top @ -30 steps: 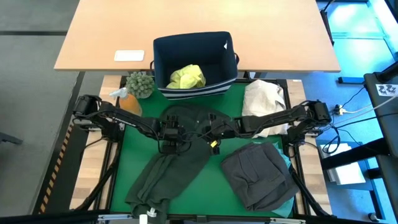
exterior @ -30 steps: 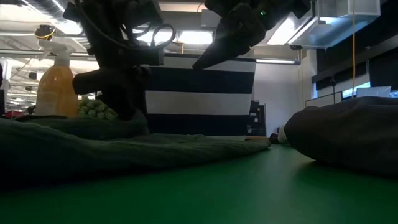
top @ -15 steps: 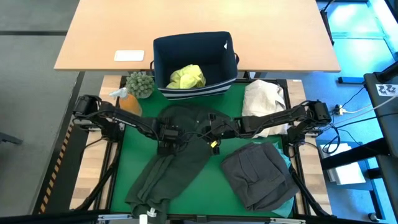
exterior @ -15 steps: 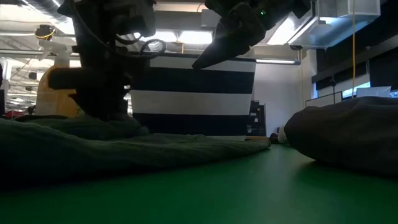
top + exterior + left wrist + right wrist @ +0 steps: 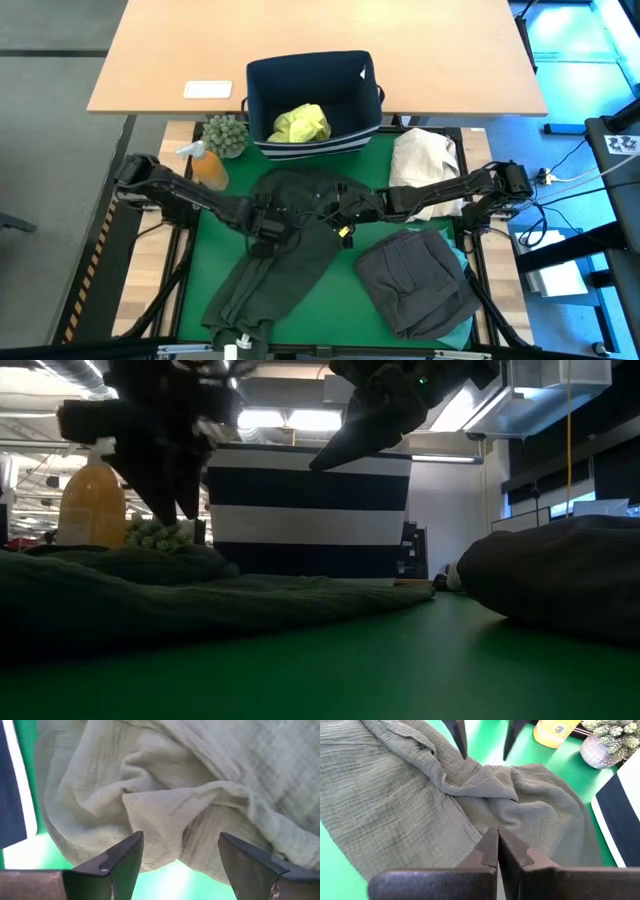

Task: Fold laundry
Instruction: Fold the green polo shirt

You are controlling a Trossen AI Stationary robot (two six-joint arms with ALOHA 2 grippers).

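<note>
Hovering mid-frame, the left gripper spreads its fingers above the olive garment beside the closed right gripper, likely poised to pinch a fold.

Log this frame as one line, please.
left tool: open, above olive garment | right tool: shut, over same garment, nothing held | fold: not done

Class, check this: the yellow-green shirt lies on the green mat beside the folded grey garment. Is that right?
Not quite. The yellow-green shirt lies inside the navy bin, as the high view shows; the folded grey garment is on the green mat.
</note>
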